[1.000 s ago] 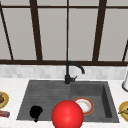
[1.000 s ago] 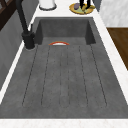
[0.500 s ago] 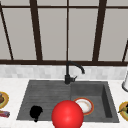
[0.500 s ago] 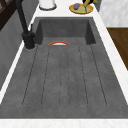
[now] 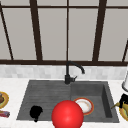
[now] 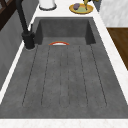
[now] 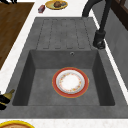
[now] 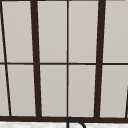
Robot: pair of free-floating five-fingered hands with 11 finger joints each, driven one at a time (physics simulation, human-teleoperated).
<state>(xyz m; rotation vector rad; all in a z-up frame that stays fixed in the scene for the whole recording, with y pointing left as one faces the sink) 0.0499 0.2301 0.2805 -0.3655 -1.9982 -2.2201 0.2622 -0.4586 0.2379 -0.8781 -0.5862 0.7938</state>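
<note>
Robot hand, left (image 5: 36, 112): hovering over the sink drainboard, front-left of the faucet (image 5: 68, 75); finger state cannot be determined. Robot hand, right (image 5: 123, 100): on the tabletop side far right of the faucet, gripping a banana. Compared with half a second ago, the right hand has lifted the banana off the yellow plate; neither the left hand nor the red sphere (image 5: 67, 115) in front of the faucet has shifted. No labels or writing are legible.

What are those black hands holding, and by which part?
The right hand seems to grip an olive-yellow object by one end, above the yellow plate. The left hand holds nothing.
</note>
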